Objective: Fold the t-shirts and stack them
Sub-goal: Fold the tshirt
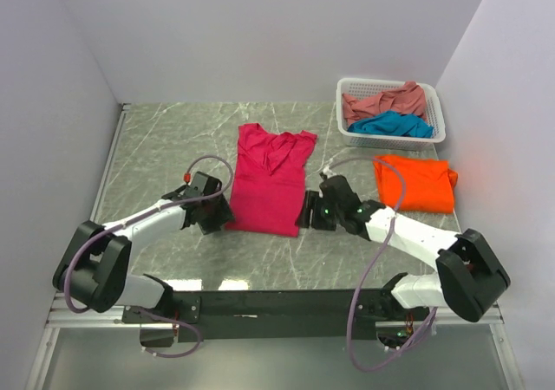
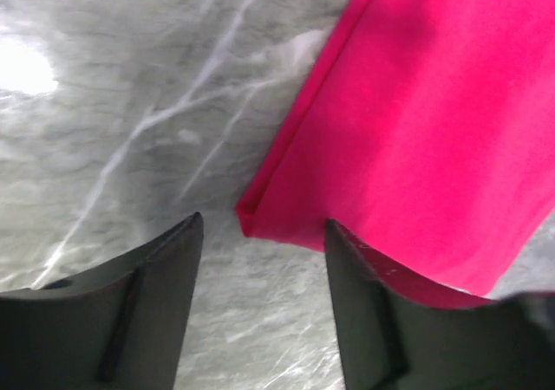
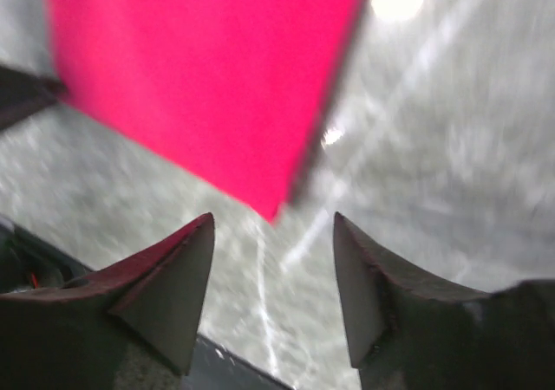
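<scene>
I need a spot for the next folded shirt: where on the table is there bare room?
Bare: the left of the table, between the left wall and the magenta shirt; the far strip behind that shirt; the near strip between left arm and right arm. Crowded: the right side, with the basket, the orange shirt and that arm.

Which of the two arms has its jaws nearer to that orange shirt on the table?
The right arm. Its jaws sit at the near right corner of the pink shirt, the orange shirt just beyond to the right. The left arm has its jaws at the near left corner, farther away.
</scene>
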Controlling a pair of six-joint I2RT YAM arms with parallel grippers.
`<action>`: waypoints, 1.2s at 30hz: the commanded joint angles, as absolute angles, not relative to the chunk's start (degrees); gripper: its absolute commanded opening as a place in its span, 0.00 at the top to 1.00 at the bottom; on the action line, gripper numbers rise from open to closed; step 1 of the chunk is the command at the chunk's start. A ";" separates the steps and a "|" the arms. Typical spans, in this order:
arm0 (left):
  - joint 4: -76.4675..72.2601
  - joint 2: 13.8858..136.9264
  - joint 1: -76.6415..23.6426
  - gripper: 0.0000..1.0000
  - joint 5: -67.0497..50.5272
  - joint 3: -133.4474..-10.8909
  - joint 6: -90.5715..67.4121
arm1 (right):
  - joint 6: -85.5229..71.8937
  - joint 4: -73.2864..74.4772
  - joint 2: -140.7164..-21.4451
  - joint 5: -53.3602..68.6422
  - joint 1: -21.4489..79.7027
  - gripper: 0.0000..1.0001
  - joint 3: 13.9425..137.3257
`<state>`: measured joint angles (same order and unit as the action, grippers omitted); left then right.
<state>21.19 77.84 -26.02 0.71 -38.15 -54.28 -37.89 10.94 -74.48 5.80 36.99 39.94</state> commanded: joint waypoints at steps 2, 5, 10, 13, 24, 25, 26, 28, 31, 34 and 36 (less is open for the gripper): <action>16.09 79.18 -26.19 0.43 -2.55 -36.83 -53.79 | -42.80 5.46 -70.58 10.72 37.35 0.39 34.03; 15.12 81.38 -26.10 0.52 -3.08 -36.21 -53.79 | -43.15 3.52 -71.98 12.04 37.44 0.42 33.22; 14.68 84.29 -26.19 0.78 -3.34 -36.12 -53.44 | -43.59 0.88 -77.76 14.50 38.49 0.51 33.84; 14.59 84.55 -26.10 0.99 -2.99 -35.42 -53.61 | -43.59 0.18 -82.07 14.15 39.11 0.52 35.24; 17.04 75.43 -26.28 0.99 -2.20 -31.73 -54.23 | -44.21 2.02 -84.30 14.85 42.62 1.00 36.83; 17.92 74.11 -26.45 0.99 -2.28 -30.68 -54.40 | -44.73 3.50 -82.98 14.59 42.97 1.00 35.70; 19.06 72.61 -26.72 0.99 -1.85 -30.15 -55.01 | -45.08 4.12 -81.66 14.59 44.20 1.00 34.90; 24.06 67.34 -27.77 0.99 -1.76 -28.75 -55.37 | -46.22 6.49 -76.66 15.11 45.52 1.00 32.27; 32.48 58.12 -30.75 0.99 -0.18 -27.69 -57.73 | -47.72 10.09 -68.93 16.34 47.55 1.00 29.37; 34.44 49.41 -32.60 0.99 -0.97 -29.34 -60.11 | -47.12 14.04 -61.72 15.39 47.55 1.00 29.26; 35.59 45.97 -32.61 0.99 3.22 -33.19 -60.56 | -44.58 15.72 -58.81 14.42 45.89 1.00 30.75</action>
<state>30.76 49.43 -32.47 -2.26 -28.16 -58.30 -46.48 10.96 -62.94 15.75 47.31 29.47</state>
